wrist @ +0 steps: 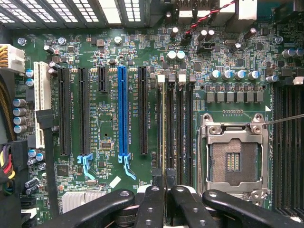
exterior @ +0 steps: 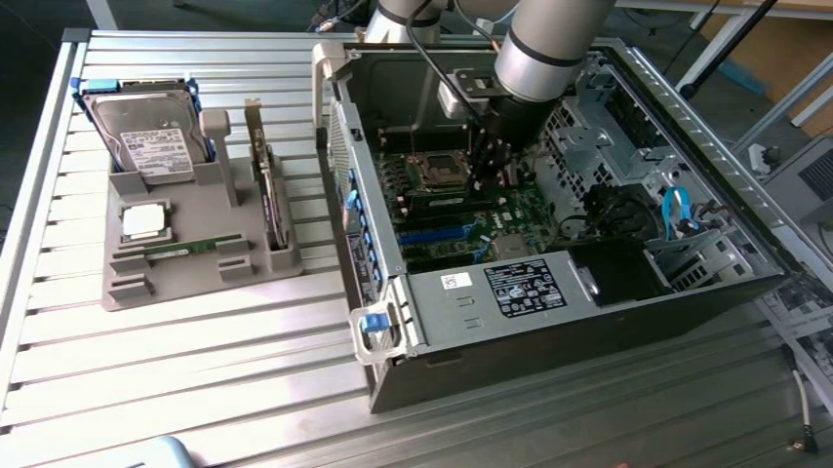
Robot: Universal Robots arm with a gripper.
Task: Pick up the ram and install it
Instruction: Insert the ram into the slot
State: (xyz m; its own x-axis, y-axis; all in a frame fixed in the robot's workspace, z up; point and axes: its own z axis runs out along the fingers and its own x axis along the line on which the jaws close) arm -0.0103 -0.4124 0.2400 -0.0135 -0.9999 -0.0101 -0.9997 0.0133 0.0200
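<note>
The arm comes down from the far side of the open computer case and points steeply into it, with the gripper low over the motherboard beside the empty processor socket. In the wrist view the gripper has its black fingers drawn together and clamped on the ram. The ram shows edge-on as a thin line standing along the memory slot nearest the expansion slots; whether it is pressed fully home cannot be told. On the exterior view's left, a grey tray sits on the slatted metal table, well apart from the gripper. The tray carries a hard drive leaning at its far end, a square silver processor chip lying flat, a narrow green stick standing on edge just beside that chip, and a green expansion card standing on edge along the side nearest the case. Further right, inside the case, the wrist view shows a blue expansion slot among black ones, then the row of memory slots, then the open socket with its metal frame. At the exterior view's right, a blue cable loops near the drive bays.
</note>
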